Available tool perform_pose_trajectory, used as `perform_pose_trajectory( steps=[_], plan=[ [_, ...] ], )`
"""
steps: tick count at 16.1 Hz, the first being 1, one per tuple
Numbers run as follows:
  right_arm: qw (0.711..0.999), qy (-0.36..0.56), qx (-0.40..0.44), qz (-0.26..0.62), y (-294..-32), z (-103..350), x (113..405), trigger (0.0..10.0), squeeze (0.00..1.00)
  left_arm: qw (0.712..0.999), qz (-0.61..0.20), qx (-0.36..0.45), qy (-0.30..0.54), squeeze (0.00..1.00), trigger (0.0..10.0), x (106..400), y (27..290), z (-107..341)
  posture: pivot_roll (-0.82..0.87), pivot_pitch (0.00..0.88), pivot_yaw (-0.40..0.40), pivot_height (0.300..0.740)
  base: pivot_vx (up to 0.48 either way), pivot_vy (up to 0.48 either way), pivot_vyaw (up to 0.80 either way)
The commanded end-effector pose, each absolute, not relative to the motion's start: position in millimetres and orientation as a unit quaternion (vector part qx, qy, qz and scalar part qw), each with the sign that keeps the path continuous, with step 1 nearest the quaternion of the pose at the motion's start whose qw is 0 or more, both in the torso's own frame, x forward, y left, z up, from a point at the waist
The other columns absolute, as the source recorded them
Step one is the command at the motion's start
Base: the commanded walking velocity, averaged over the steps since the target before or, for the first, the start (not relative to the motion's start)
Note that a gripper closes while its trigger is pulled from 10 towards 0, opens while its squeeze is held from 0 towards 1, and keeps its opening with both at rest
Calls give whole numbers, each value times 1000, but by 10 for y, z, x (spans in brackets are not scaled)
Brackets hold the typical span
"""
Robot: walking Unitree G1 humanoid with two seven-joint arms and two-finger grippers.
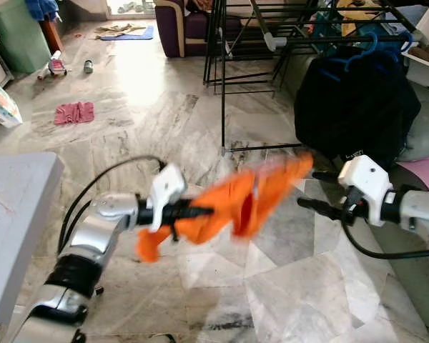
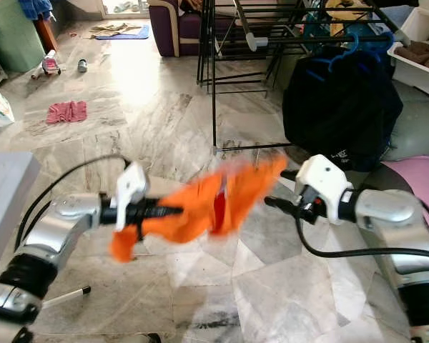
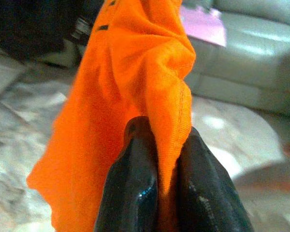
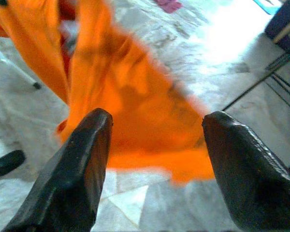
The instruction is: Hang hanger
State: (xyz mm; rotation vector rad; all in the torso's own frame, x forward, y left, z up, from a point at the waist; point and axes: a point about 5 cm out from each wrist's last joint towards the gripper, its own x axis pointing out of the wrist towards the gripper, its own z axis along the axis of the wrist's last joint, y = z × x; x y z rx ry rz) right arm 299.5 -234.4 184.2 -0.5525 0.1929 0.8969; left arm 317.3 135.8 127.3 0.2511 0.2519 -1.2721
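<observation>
Pinching orange cloth [image 3: 135, 87], left claw [image 3: 166, 169]

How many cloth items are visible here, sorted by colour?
Orange: 1, the garment pinched in the left pincer
Black: 1, the garment hanging on the drying rack
Pink: 1, the cloth on the floor
Total: more than 3, counting the other cloths around the room
</observation>
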Motion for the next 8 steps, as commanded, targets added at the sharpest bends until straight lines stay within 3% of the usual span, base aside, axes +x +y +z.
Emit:
perform_pose_trajectory(
  steps=[1,5,6,7,8],
  plan=[
    [850,80,-264,448,-2300,1940,2961,10000,1000,767,-619,128,109,0,0,3127,1302,1296,-10,101,-55,740,0,0,0],
    [840,98,-253,470,-2347,1938,2922,10000,1000,738,-658,112,96,0,0,3038,1185,1328,-16,103,-61,740,0,0,0],
    [833,110,-254,478,-2373,1914,2898,10000,953,732,-667,109,92,0,0,3025,1147,1339,-16,103,-61,740,0,0,0],
    [823,127,-260,490,-2410,1890,2866,10000,75,719,-680,113,86,0,0,2993,1115,1356,-17,100,-57,740,0,0,0],
    [819,130,-266,491,-2424,1885,2861,10000,8,717,-683,113,82,0,0,2985,1104,1371,-17,99,-57,740,0,0,0]
  ],
)
